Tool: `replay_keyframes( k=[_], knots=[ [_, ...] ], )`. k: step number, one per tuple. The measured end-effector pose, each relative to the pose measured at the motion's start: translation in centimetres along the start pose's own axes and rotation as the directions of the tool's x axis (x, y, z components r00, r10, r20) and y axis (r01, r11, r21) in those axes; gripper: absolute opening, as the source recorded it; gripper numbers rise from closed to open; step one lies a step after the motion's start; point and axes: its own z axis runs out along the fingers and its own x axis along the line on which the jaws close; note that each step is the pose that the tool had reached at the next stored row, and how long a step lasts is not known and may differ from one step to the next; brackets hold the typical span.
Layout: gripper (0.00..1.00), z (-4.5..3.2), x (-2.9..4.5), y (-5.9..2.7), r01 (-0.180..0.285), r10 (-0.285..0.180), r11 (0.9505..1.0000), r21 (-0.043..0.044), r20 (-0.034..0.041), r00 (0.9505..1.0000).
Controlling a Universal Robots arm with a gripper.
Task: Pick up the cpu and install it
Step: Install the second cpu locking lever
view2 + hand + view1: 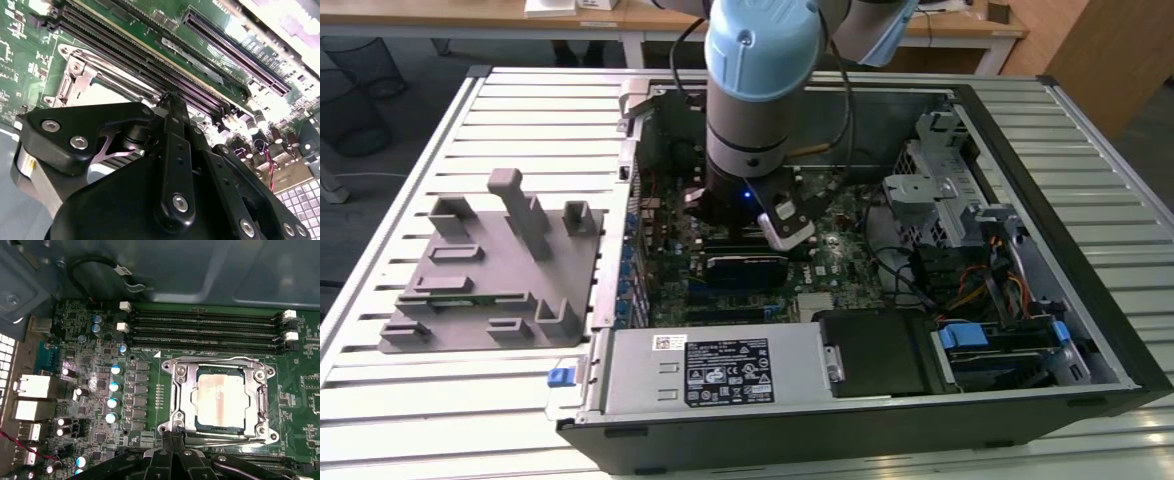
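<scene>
The cpu (220, 403), a square chip with a pale, shiny metal top, lies seated in the socket frame (218, 400) on the motherboard (145, 405). The end effector (173, 437), fingers clenched together and empty, hovers at the socket's edge. The exterior view adds the grey tray (494, 275) on the tabletop (440, 400).

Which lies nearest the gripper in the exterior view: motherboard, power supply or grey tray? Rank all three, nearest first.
1. Motherboard: directly beneath the gripper, inside the case.
2. Power supply: at the case's near edge.
3. Grey tray: outside the case, on the exterior view's left.
</scene>
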Motion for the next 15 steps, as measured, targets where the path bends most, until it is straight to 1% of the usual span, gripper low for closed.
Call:
replay_keyframes(
  k=[7, 9, 15],
  knots=[
    [0.11, 0.28, 0.31, -0.06, 0.002, -0.002, 0.9996, -0.0286, 0.0012, 1.0000],
    [0.11, 0.41, 0.33, -0.08, 0.002, -0.002, 0.9995, -0.0324, 0.0016, 1.0000],
    [0.11, 0.53, 0.53, -0.10, 0.002, -0.002, 0.9992, -0.0399, 0.0017, 1.0000]
  ],
)
